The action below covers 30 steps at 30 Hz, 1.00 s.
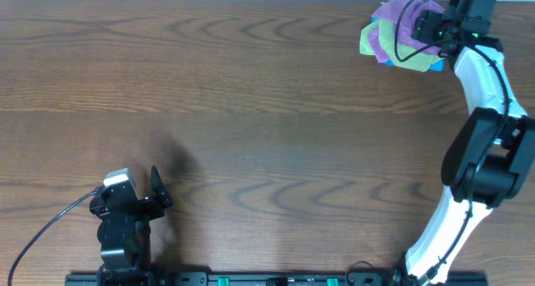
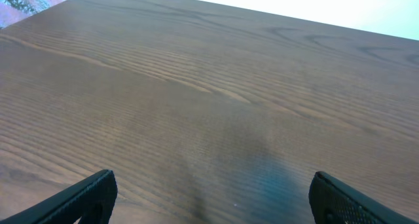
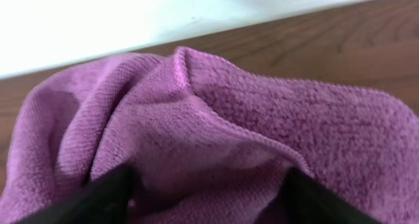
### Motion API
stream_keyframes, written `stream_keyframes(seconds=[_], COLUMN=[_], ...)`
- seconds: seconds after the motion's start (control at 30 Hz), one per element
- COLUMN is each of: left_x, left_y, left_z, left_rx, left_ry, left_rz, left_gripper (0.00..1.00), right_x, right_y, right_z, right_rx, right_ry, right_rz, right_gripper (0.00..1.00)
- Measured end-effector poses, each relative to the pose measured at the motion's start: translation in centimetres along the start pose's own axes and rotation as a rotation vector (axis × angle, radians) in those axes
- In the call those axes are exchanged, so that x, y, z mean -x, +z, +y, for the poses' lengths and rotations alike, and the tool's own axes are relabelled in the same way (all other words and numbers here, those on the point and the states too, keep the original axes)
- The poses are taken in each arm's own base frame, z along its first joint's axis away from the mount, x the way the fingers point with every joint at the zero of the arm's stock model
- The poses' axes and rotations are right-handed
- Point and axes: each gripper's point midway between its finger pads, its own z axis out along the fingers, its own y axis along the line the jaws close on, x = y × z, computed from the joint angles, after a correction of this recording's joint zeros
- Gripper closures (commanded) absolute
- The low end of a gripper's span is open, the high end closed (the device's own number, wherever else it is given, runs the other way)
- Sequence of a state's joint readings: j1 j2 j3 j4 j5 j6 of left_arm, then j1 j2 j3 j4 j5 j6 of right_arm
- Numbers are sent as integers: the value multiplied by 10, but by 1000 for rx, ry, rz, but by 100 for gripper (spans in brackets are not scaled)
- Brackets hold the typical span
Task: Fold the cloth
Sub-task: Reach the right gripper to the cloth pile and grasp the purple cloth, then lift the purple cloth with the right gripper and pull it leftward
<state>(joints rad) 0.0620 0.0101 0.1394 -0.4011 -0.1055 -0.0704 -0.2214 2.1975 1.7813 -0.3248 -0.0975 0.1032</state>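
Note:
A crumpled pile of cloths lies at the far right of the table: a purple cloth (image 1: 388,12) on top, a green one (image 1: 374,40) under it and a blue edge (image 1: 388,61) below. My right gripper (image 1: 429,24) is down on the pile. In the right wrist view its fingers (image 3: 208,196) are spread wide, with the purple cloth (image 3: 249,112) bunched between them. My left gripper (image 1: 159,190) is open and empty over bare wood at the near left, and its fingers (image 2: 213,196) are wide apart.
The wooden table (image 1: 251,94) runs to a white far edge just behind the pile. The right arm (image 1: 481,144) reaches along the right side. A black cable (image 1: 42,232) trails from the left arm.

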Motion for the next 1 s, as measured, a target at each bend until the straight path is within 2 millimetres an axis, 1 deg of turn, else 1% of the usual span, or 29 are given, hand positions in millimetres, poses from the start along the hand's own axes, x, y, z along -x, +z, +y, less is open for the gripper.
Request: stream_keyframes(seconds=[0.07, 0.17, 0.23, 0.27, 0.53, 0.67, 0.73, 0.83, 0.93, 1.0], left_x=[0, 0, 0, 0, 0, 0, 0, 0, 0, 0], left_y=[0, 0, 0, 0, 0, 0, 0, 0, 0, 0], left_z=[0, 0, 0, 0, 0, 0, 0, 0, 0, 0], left_rx=[0, 0, 0, 0, 0, 0, 0, 0, 0, 0], left_ry=[0, 0, 0, 0, 0, 0, 0, 0, 0, 0], left_rz=[0, 0, 0, 0, 0, 0, 0, 0, 0, 0], left_gripper=[5, 5, 5, 5, 5, 5, 5, 5, 5, 5], right_x=[-1, -3, -4, -4, -5, 1, 6, 22, 38, 40], right_y=[1, 1, 1, 1, 0, -9, -21, -50, -87, -109], right_z=[0, 0, 0, 0, 7, 14, 20, 38, 70, 94], right_rx=[0, 0, 0, 1, 40, 73, 91, 115, 159, 194], right_ry=[1, 4, 3, 2, -3, -7, -16, -51, -111, -150], right_rz=[3, 10, 15, 16, 20, 15, 10, -16, -53, -58], right_gripper=[51, 77, 96, 99, 99, 99, 99, 99, 99, 99])
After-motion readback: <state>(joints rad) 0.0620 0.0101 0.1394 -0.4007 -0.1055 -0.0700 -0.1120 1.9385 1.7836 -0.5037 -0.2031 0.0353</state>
